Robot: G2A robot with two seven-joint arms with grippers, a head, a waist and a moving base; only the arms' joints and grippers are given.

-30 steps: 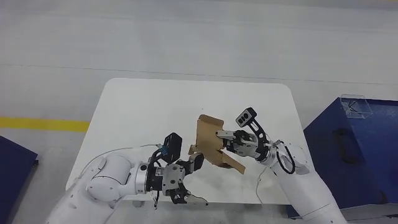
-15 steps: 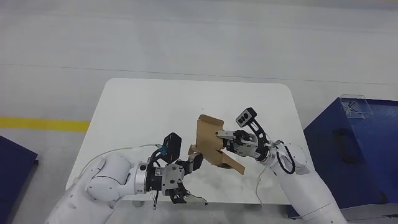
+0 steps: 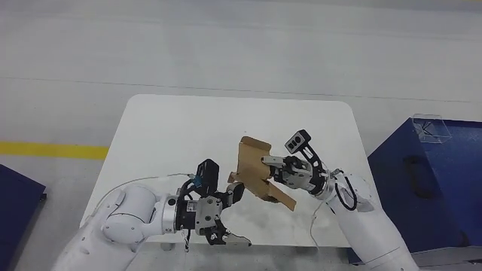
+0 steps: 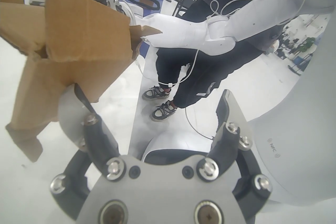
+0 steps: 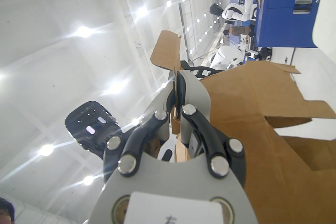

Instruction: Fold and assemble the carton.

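Observation:
A brown, partly folded carton [image 3: 254,167] is held tilted above the white table [image 3: 188,128], flaps splayed. My right gripper [image 3: 269,168] is shut on one of its upright panels; in the right wrist view the fingertips [image 5: 181,83] pinch the cardboard edge, with the carton [image 5: 249,117] spreading beside them. My left gripper [image 3: 233,217] stands open just below the carton near the table's front edge. In the left wrist view the carton [image 4: 78,33] hangs over one finger [image 4: 78,96], which touches its lower flap, while the other finger [image 4: 227,107] is free.
A blue cabinet [image 3: 429,173] stands right of the table, and a blue object [image 3: 15,196] sits on the floor at the left. The table's front edge lies right under my left gripper. Bare tabletop stretches behind and left of the carton.
My left gripper has edged slightly toward the carton's lower flap. The right gripper and the carton have barely moved.

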